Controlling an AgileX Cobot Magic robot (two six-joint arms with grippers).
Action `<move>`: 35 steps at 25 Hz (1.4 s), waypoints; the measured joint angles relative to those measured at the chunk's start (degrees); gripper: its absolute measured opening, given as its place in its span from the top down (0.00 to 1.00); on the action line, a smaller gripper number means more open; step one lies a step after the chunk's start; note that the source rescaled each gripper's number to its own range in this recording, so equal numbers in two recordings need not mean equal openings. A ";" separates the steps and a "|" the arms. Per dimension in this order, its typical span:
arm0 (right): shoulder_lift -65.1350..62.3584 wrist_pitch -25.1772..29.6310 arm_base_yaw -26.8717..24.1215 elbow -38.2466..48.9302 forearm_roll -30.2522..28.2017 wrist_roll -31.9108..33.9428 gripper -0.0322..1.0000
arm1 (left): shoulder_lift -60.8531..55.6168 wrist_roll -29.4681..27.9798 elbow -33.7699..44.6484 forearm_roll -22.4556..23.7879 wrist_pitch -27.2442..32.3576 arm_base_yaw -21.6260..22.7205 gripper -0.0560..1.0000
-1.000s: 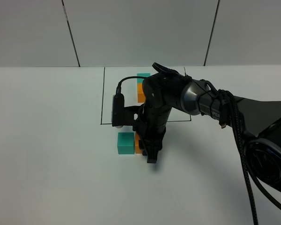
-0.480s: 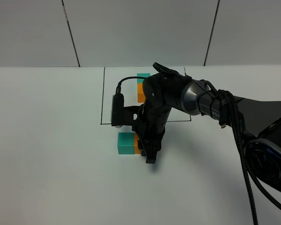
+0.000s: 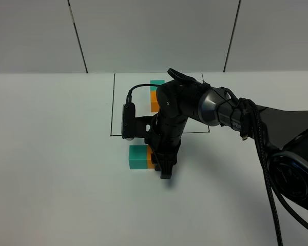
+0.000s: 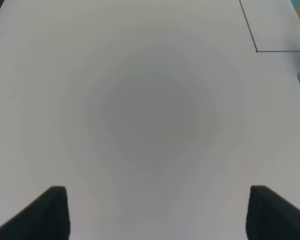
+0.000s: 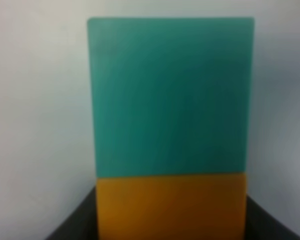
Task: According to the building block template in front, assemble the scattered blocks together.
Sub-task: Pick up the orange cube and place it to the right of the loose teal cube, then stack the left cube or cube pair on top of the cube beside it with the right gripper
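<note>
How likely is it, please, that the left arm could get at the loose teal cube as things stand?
Probably yes. The left gripper is open over the table, the teal cube at its wrist view's edge; the cube's facing side is free, the right gripper holding the orange cube beyond.

Right arm bent down at mid-table, left gripper spread wide.

The right arm [image 3: 220, 110] ran in from the near right, its dark forearm angled left and far toward the middle. There the wrist [image 3: 169, 128] turned steeply down, so that the right gripper [image 3: 161, 165] pointed at the surface. Its fingers [image 5: 72, 225] were closed against two opposite sides of the orange cube [image 5: 170, 210], which sat between them. The left arm was outside the high view. Its wrist view showed the left gripper [image 4: 155, 215] aimed downward, with only the two dark fingertips [image 4: 55, 215] in sight, set far apart and nothing between them.
</note>
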 joint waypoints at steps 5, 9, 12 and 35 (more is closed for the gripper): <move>0.00 -0.06 0.00 0.00 0.13 -1.20 0.95 | 0.00 0.00 0.00 0.00 0.00 0.00 0.35; 0.00 -0.06 0.00 0.00 0.19 -1.40 0.95 | 0.00 0.00 0.00 0.00 0.00 0.00 0.35; -0.07 -0.13 0.00 0.00 0.29 -1.34 0.90 | 0.00 0.00 0.00 0.00 0.00 0.00 0.35; -27.16 0.92 -8.13 5.92 -13.68 49.40 0.00 | 0.00 0.05 0.00 0.00 0.00 0.00 0.35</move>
